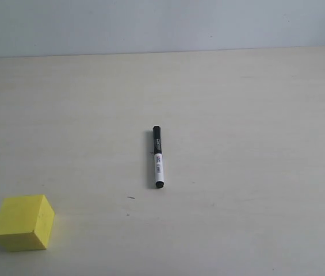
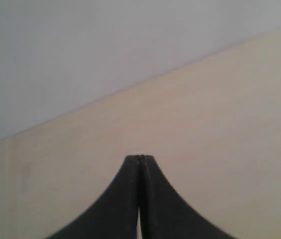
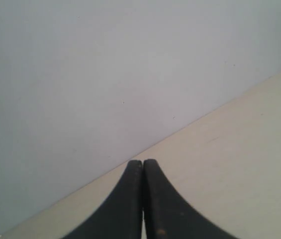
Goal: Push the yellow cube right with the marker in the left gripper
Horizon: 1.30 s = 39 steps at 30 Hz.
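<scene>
The marker point(image 1: 158, 157), with a black cap, white barrel and black end, lies flat on the pale table near the middle of the exterior view, held by nothing. A bright yellow cube point(image 1: 24, 222) rests at the front left, well apart from the marker. Neither arm shows in the exterior view. My left gripper point(image 2: 140, 157) is shut, its black fingers pressed together with nothing between them, over bare table. A dark speck at the left wrist view's edge may be the marker; I cannot tell. My right gripper point(image 3: 143, 162) is likewise shut and empty, facing the wall.
The pale beige table point(image 1: 248, 172) runs back to a grey-white wall point(image 1: 162, 23). A small dark mark point(image 1: 130, 198) sits on the tabletop between the marker and the cube.
</scene>
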### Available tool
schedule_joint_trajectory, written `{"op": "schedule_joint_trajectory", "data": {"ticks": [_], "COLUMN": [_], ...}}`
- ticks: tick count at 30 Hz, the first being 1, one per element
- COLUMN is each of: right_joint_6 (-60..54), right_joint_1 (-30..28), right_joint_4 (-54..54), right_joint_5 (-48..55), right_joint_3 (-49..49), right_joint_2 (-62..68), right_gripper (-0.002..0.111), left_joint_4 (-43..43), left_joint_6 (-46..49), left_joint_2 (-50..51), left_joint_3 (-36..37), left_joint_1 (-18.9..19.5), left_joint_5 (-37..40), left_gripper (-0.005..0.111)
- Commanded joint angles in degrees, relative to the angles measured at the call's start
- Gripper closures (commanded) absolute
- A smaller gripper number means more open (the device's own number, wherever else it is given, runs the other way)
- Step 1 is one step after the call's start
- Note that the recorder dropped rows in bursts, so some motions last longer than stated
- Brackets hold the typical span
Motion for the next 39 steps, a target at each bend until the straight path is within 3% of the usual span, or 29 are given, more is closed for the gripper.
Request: {"op": "schedule_joint_trajectory", "data": {"ticks": [1,2,4,6,7,9,12,17,23,28,34,39], "right_joint_6": [-0.5,-0.5,-0.5,-0.5,-0.5,-0.5,-0.5,-0.5,-0.5,-0.5,-0.5,-0.5], "right_joint_1": [-0.25,-0.25,-0.25,-0.25,-0.25,-0.25,-0.25,-0.25,-0.25,-0.25,-0.25,-0.25], "right_joint_4": [-0.26,-0.26,-0.26,-0.26,-0.26,-0.26,-0.26,-0.26,-0.26,-0.26,-0.26,-0.26], "right_joint_5": [-0.16,-0.16,-0.16,-0.16,-0.16,-0.16,-0.16,-0.16,-0.16,-0.16,-0.16,-0.16], "right_joint_3": [0.26,0.26,0.26,0.26,0.26,0.26,0.26,0.26,0.26,0.26,0.26,0.26], "right_joint_2": [-0.35,-0.35,-0.35,-0.35,-0.35,-0.35,-0.35,-0.35,-0.35,-0.35,-0.35,-0.35], "right_gripper": [0.108,0.108,0.108,0.108,0.108,0.108,0.108,0.108,0.108,0.108,0.108,0.108], "left_joint_4": [25.12,21.61,6.75,-8.05,-13.08,-18.05,-20.09,-24.42,-30.77,-38.14,-42.04,-42.15], "left_joint_6": [-10.67,-17.48,-18.13,-19.29,-19.99,-23.0,-24.73,-26.28,-26.13,-16.52,-5.71,-5.98], "left_joint_2": [11.15,13.28,18.84,25.5,28.97,35.91,41.62,49.97,58.44,63.4,63.82,64.25], "left_joint_3": [-8.38,-9.14,-10.33,-10.33,-10.33,-10.33,-10.45,-14.83,-22.0,-27.93,-28.84,-29.0], "left_joint_1": [0.91,1.49,1.49,0.37,-1.21,-6.12,-10.87,-14.79,-15.39,-15.98,-15.98,-15.98], "left_joint_5": [16.16,16.16,16.16,16.16,16.16,16.16,13.34,6.93,6.93,7.24,7.27,9.47], "left_gripper": [0.107,0.107,0.105,0.092,0.079,0.056,0.042,0.044,0.045,0.045,0.045,0.045]}}
